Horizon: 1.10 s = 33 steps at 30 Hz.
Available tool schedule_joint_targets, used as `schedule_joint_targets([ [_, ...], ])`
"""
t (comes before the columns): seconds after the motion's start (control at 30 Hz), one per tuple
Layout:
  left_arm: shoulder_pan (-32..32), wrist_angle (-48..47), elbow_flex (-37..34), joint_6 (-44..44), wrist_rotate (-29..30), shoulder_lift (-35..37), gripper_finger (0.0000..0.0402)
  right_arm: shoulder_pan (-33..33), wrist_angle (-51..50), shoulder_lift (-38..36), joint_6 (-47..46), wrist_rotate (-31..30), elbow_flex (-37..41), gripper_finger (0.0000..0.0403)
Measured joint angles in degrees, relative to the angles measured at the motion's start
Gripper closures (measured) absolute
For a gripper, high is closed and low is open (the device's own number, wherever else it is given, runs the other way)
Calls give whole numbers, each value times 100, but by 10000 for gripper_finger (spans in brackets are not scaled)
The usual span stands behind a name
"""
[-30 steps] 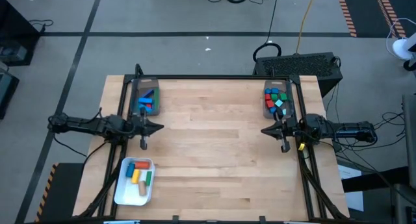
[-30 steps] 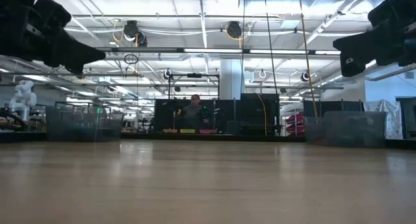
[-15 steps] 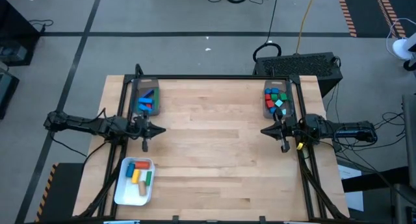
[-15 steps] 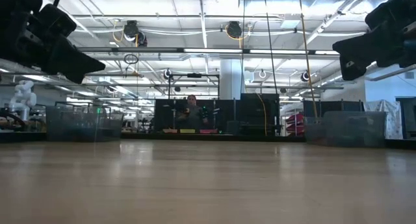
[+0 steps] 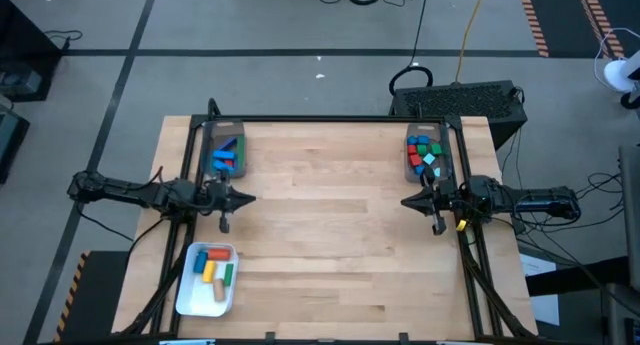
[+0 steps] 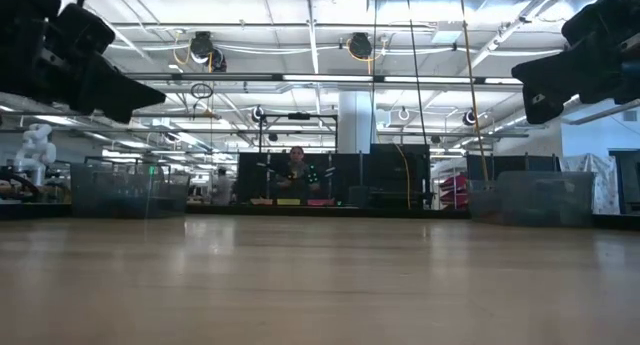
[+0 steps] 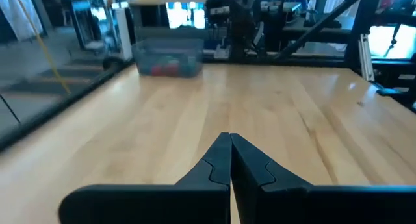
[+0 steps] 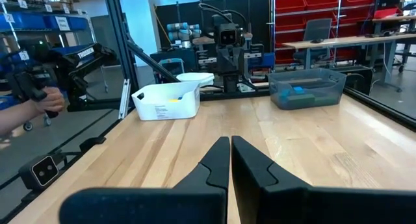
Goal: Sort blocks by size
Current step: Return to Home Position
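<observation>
Reading the table (image 5: pixel 330 245) from above as a clock face with twelve at its far edge, the left claw (image 5: pixel 247 197) is found at nine o'clock and the right claw (image 5: pixel 407 201) at three. Each is held above the wood near its own side rail and pointed at the other across the middle. In both wrist views the two dark fingers are seen pressed together with nothing between them, so both claws are closed and empty.

The blocks (image 5: pixel 212 266) are seen only inside three bins. A white bin (image 5: pixel 198 301) at eight o'clock holds short cylinders in orange, yellow, green, blue and tan, all but the orange one laid with their long axes roughly along the twelve-to-six line. A clear bin (image 5: pixel 224 128) at ten o'clock holds blue and green pieces. A second clear bin (image 5: pixel 430 175) at two o'clock holds small red, green, blue and light blue cubes.

Sorting is judged complete, with only the retreat of the arms left. From the left claw the white bin lies at about seven o'clock, well apart, and the first clear bin at about eleven, near. From the right claw the second clear bin lies at about one o'clock, near. A pull-back straight outward, toward nine for the left arm and three for the right, is judged to pass clear of the bins, provided neither claw is swung toward twelve.
</observation>
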State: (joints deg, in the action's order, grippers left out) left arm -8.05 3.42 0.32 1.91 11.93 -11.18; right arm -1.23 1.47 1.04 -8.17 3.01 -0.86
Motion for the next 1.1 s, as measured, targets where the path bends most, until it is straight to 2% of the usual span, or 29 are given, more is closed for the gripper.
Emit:
schedule_joint_targets([
  [0.13,0,459,0,-482,7,2,398,0,1,-1,1,0,0,403],
  [0.27,14,510,0,-706,-83,2,398,0,1,-1,3,0,0,403],
  [0.5,15,113,0,-286,-103,-2,398,0,1,-1,3,1,0,403],
  [0.67,15,-13,0,346,-72,-2,398,0,1,-1,3,2,0,403],
  [1.1,15,6,-2,348,-48,0,398,0,1,-1,3,2,0,403],
])
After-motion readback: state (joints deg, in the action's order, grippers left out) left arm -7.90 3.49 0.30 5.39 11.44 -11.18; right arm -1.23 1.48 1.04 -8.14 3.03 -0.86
